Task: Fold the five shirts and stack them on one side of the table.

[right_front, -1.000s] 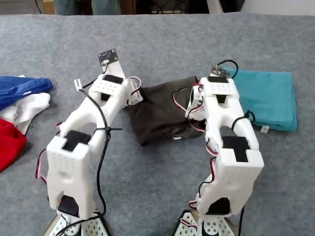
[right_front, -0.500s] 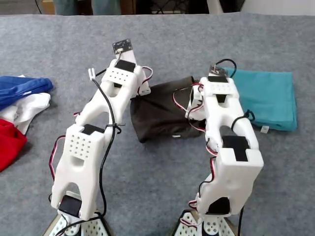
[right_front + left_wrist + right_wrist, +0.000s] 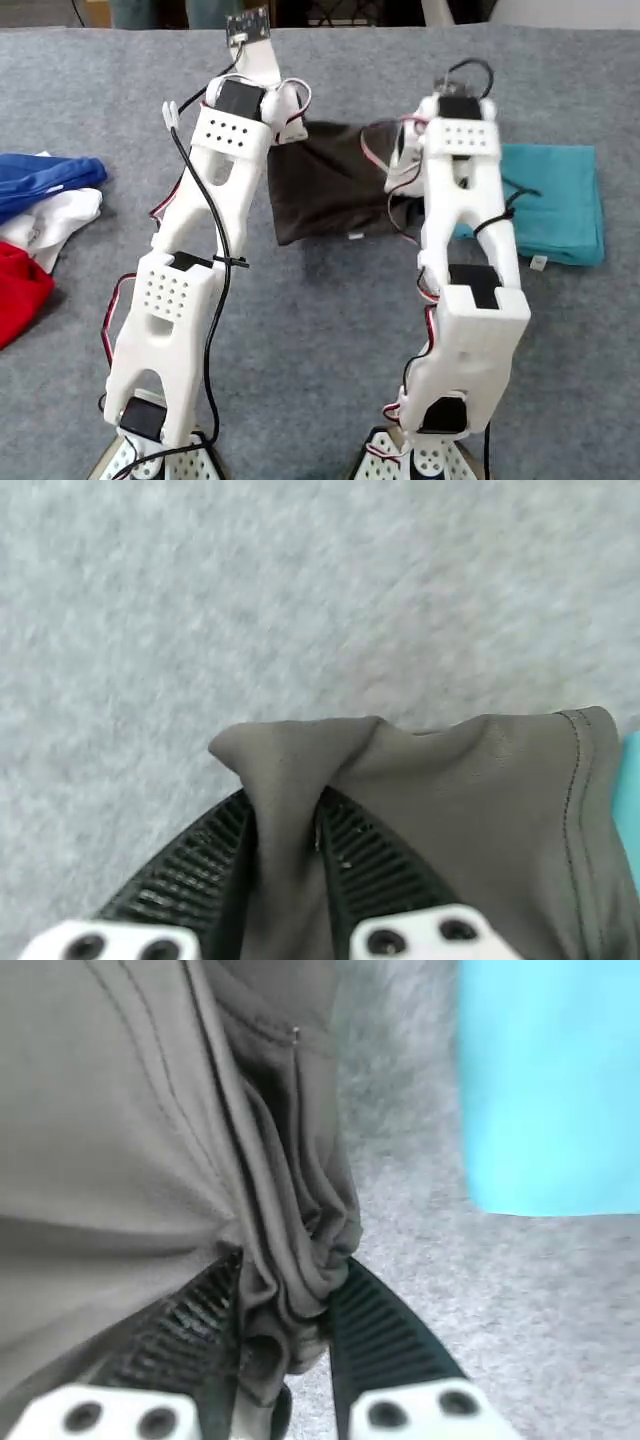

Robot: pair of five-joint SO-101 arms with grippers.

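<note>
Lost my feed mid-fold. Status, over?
Left end effector shut on dark shirt. Right end effector shut on it too. Folded teal shirt lies beside it, not touching.

Robotics lab set-up. Evidence: desk (image 3: pixel 330 340) covered in grey felt; left arm (image 3: pixel 200 230) and right arm (image 3: pixel 465 250), white printed shells, exposed wiring, mounted at near edge.

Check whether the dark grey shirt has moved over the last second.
Yes. The dark grey shirt has shifted toward the far edge of the table, judged against the folded teal shirt, which has stayed put.
</note>
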